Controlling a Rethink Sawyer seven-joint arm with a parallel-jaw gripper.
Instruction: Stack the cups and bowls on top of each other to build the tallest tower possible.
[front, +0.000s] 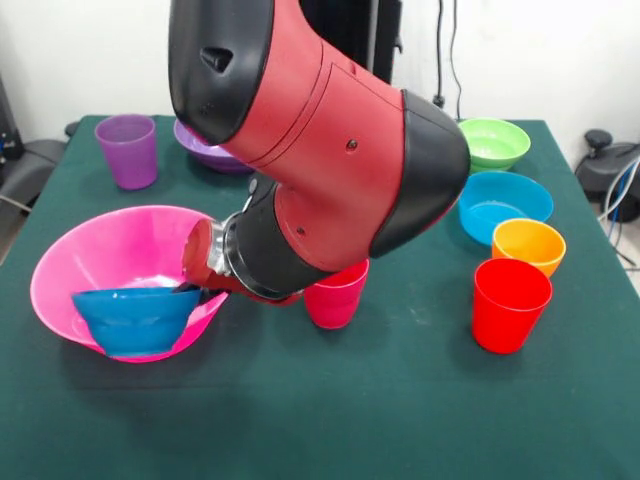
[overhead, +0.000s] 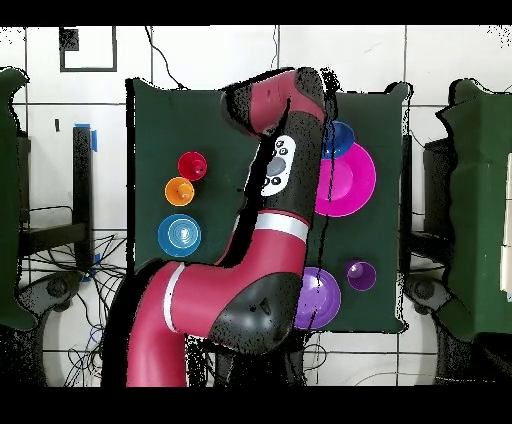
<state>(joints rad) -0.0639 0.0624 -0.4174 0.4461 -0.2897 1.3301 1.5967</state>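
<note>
Reaching down from the top of the front view, the arm (front: 330, 150) hides most of its gripper (front: 200, 287) behind the wrist; it is clenched. It sits at the rim of a blue bowl (front: 135, 320), lower left of the frame, and that bowl hangs tilted against the near wall of the huge pink bowl (front: 110, 245), not seated flat inside it.

The risk, as I judge it: the glossy blue bowl could slide off the pink rim onto the table (front: 320, 420), or tip the pink bowl, because smooth plastic on a sloped wall gives little grip. The bulky arm also hangs just above the magenta cup (front: 335, 295) at centre and could knock it over.

Everything is shiny moulded plastic on a dark green cloth table. At right in the front view stand a red cup (front: 510, 303), a small orange cup (front: 528, 245), a cyan bowl (front: 505, 205) and a green bowl (front: 493, 142). Upper left holds a translucent purple cup (front: 128, 150) and a purple bowl (front: 205, 150). Cups are tapered and taller than wide; bowls are round and shallow. All 6 sit apart, unstacked.
</note>
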